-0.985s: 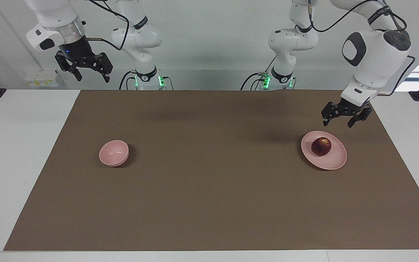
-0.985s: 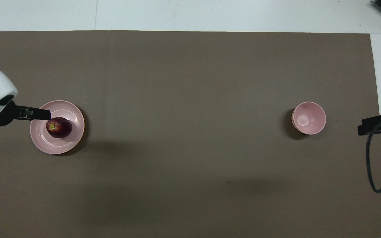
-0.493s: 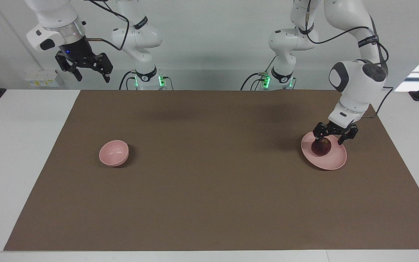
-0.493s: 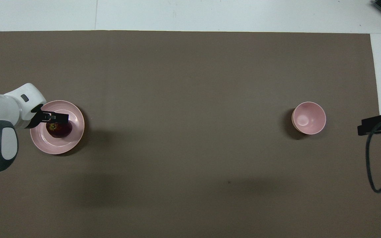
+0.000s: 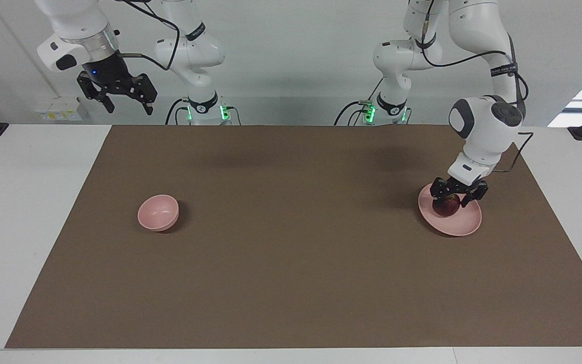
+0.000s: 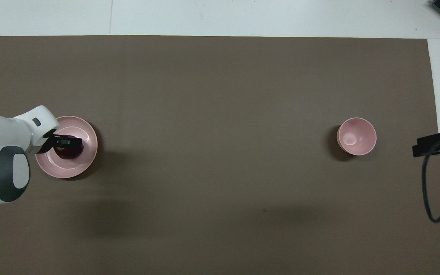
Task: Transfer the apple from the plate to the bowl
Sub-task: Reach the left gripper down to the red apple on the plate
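My right gripper (image 5: 125,103) waits raised by its end of the desk (image 5: 33,202), fingers released. The bowl (image 5: 158,213) sits apart. My left gripper (image 5: 456,199) straddles the apple (image 5: 446,205) on the plate (image 5: 460,222); whether it is clenched I cannot tell.

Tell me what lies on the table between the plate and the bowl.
Nothing: between the plate and the bowl the overhead view shows only bare brown mat; the facing view agrees.

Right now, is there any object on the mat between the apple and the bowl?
Nothing visible. The mat is bare between the plate, where the apple sits, and the bowl.
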You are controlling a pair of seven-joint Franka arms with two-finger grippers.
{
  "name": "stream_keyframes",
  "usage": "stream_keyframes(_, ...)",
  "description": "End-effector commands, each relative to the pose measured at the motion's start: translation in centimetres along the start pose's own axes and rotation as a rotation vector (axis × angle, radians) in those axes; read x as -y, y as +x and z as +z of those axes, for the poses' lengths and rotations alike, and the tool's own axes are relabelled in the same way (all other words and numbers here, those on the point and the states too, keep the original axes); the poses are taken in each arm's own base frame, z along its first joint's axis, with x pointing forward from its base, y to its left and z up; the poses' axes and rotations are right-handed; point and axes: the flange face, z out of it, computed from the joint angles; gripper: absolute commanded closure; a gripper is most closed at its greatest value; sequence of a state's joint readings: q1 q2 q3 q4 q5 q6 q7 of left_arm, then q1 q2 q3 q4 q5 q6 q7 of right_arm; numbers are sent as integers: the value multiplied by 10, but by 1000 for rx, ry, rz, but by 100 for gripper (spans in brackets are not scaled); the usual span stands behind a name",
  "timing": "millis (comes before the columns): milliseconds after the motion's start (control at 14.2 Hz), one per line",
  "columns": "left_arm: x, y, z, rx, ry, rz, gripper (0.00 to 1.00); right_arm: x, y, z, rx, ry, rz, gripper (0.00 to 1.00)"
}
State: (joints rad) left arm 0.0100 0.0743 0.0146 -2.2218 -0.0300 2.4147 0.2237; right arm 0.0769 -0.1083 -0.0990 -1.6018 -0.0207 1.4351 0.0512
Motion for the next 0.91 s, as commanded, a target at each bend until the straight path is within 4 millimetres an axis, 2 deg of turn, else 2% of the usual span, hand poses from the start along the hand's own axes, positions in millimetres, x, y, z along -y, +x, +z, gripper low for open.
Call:
stream_keyframes(0, 5, -5, 1, -8, -2, 18, 45, 1, -4, 2, -16, 17, 0, 0)
stream_keyframes(70, 5, -6, 2, -2, -4, 20, 67, 1, -4, 2, -16, 17, -2, 0)
stream_keyframes(141, 4, -6, 2, 4, -6, 20, 85, 1, -4, 2, -16, 17, -2, 0)
stream_keyframes(211, 3, -6, 3, 9, -7, 23, 98, 1, -4, 2, -16, 17, -2, 0)
stream_keyframes(422, -3, -2, 0, 9, -9, 19, 100, 1, -4, 1, -18, 17, -2, 0)
stream_keyframes(633, -9, 1, -14, 20, -14, 35, 100, 6, -4, 1, -16, 45, -8, 0)
stream_keyframes(704, -14, 3, -25, 5, -13, 43, 100, 8, -5, 2, -10, 73, -6, 0)
stream_keyframes(844, -41, 8, -46, -33, -19, 53, 100, 10, -5, 1, -9, 86, 0, 0)
